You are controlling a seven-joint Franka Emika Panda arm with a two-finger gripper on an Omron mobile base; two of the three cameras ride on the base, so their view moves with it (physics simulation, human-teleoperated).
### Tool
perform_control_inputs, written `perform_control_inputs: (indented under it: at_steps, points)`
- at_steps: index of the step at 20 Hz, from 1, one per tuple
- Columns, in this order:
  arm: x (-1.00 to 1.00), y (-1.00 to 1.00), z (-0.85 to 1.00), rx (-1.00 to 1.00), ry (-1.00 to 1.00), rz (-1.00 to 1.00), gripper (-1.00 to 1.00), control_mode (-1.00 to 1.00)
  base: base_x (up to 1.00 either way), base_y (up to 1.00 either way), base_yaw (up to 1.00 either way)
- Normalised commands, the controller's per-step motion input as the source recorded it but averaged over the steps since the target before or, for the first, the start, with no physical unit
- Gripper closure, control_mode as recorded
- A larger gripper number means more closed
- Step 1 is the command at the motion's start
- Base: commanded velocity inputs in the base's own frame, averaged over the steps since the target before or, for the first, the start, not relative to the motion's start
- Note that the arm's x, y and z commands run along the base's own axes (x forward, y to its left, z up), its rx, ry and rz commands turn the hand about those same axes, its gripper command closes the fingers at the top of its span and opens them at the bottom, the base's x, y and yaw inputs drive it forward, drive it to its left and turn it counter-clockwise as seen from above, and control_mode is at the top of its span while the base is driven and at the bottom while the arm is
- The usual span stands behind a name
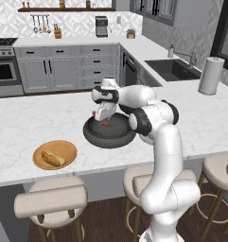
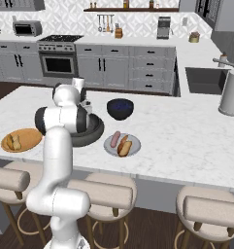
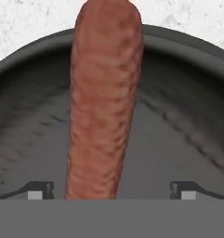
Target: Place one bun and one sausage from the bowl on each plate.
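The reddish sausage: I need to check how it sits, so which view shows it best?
The hand view: the reddish sausage runs lengthwise, close up, over the dark bowl. The left base view shows only a small red bit under the gripper; in the right base view the arm hides it.

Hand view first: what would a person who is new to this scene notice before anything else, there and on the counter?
The reddish-brown sausage stands out, running up the middle of the hand view between the gripper fingertips, over the dark bowl. On the counter, the wooden plate to the bowl's left carries one bun. The grey plate on the bowl's other side holds a pink sausage beside another bun.
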Motion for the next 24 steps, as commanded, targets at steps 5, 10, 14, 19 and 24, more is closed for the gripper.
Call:
perform_control_inputs:
  at_steps: [5,10,14,19,24]
  points:
    - [0.00,0.15,-0.29,0.00,0.00,0.00,-1.00,-1.00,0.00,0.00,0.00]
    - [0.04,0.01,-0.05,0.00,0.02,0.00,1.00,-1.00,0.00,0.00,0.00]
    - [0.00,0.01,-0.06,0.00,0.00,0.00,1.00,-1.00,0.00,0.00,0.00]
    - [-0.15,0.16,0.11,0.00,-0.06,0.00,1.00,-1.00,0.00,0.00,0.00]
    - [-1.00,0.70,0.63,0.00,-0.10,0.06,1.00,-1.00,0.00,0.00,0.00]
